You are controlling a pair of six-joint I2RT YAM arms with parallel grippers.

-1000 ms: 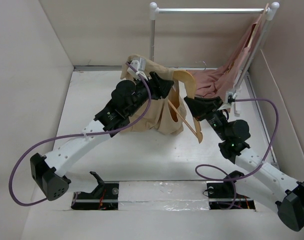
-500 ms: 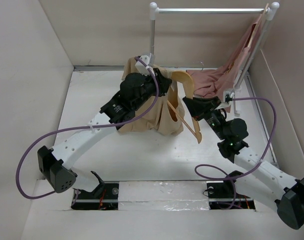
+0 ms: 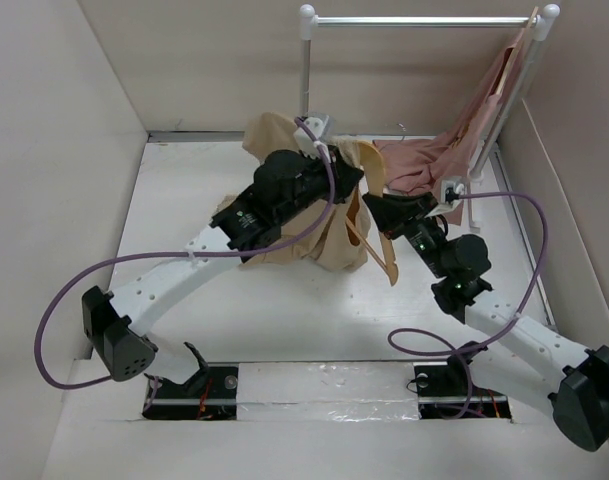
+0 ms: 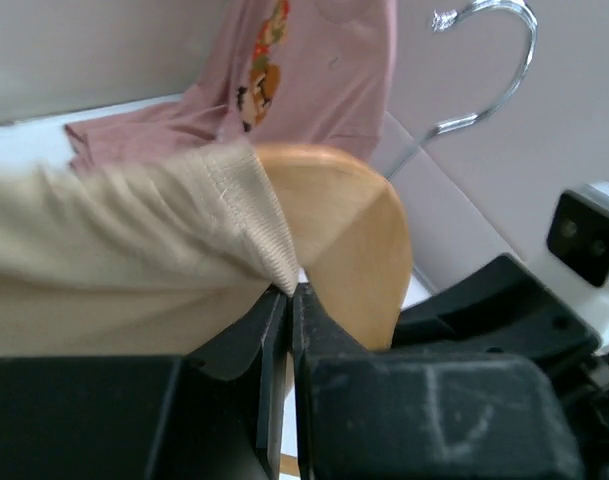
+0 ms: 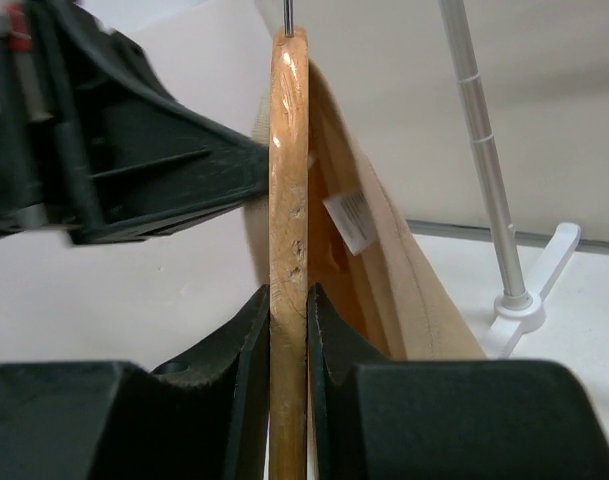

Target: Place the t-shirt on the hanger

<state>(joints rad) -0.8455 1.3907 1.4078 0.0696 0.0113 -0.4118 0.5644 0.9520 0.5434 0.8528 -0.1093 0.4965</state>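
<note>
T-shirt (image 4: pixel 114 225) hangs bunched against the hanger (image 4: pixel 349 235), neck hem at its shoulder.
My left gripper (image 4: pixel 291 300) pinches the ribbed hem beside the hanger's rounded end; my right gripper (image 5: pixel 289 300) clamps its wooden arm. I'd draw the hem over that end slowly, holding the hanger steady so the cloth doesn't slip.

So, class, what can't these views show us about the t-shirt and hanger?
- Left wrist view: bottom bar of the hanger, behind the left gripper.
- Right wrist view: the hanger's hook, cut off by the top edge.
- Top view: how far the hanger reaches inside the t-shirt, under cloth and the left arm.
</note>
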